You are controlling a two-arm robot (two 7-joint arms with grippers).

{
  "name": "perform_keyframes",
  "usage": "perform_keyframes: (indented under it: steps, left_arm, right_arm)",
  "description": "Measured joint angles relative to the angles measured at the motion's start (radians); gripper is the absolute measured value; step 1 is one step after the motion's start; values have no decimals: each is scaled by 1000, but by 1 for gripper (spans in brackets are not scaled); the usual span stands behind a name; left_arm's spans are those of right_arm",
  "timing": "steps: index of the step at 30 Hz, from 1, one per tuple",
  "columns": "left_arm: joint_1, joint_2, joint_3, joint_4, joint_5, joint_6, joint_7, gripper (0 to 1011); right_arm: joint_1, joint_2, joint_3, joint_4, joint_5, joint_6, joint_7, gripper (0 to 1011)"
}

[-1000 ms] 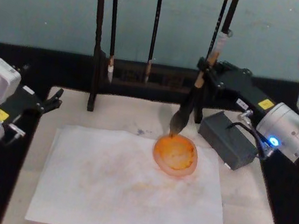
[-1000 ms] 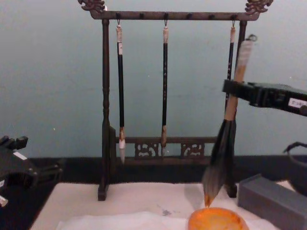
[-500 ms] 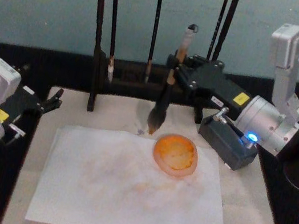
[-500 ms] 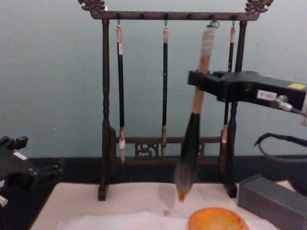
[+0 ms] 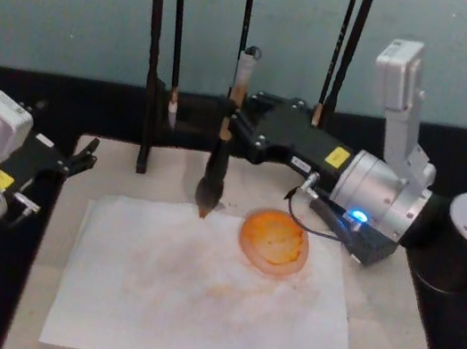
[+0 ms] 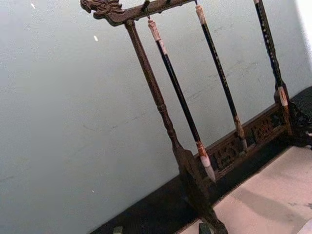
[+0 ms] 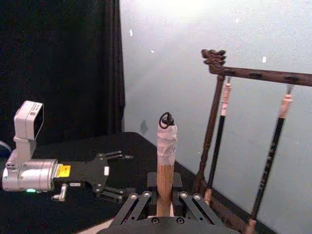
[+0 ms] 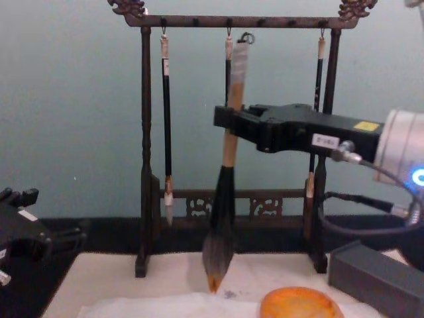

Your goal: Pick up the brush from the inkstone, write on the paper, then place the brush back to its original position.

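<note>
My right gripper (image 5: 233,127) is shut on the tan handle of the brush (image 5: 213,180), which hangs upright. Its orange-stained tip hovers just above the far edge of the white paper (image 5: 203,296), left of the orange dish (image 5: 274,240). From the chest view the brush (image 8: 220,225) hangs in front of the rack, gripped by the right gripper (image 8: 228,126) at mid-handle. The right wrist view has the handle (image 7: 165,170) rising between the fingers. The inkstone (image 5: 365,241), a dark grey block, lies under the right arm. My left gripper (image 5: 73,162) is parked open at the table's left.
A dark wooden rack (image 8: 146,146) with three thin hanging brushes (image 8: 165,119) stands across the back of the beige mat (image 5: 384,346). The black table edge (image 5: 457,341) borders the mat on the right.
My right gripper carried the brush leftward, from above the orange dish to over the paper's far edge. The left arm has not moved.
</note>
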Motion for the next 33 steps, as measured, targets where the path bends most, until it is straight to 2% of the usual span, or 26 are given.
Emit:
perform_keyframes:
  steps: [23,33]
  left_arm:
    - [0,0,0,0,0,0,0,1010]
    - [0,0,0,0,0,0,0,1010]
  right_arm:
    - [50,-130,-41,111,-84,-8,60,176]
    - [56,-158,-50,141,-97,-8,84,176]
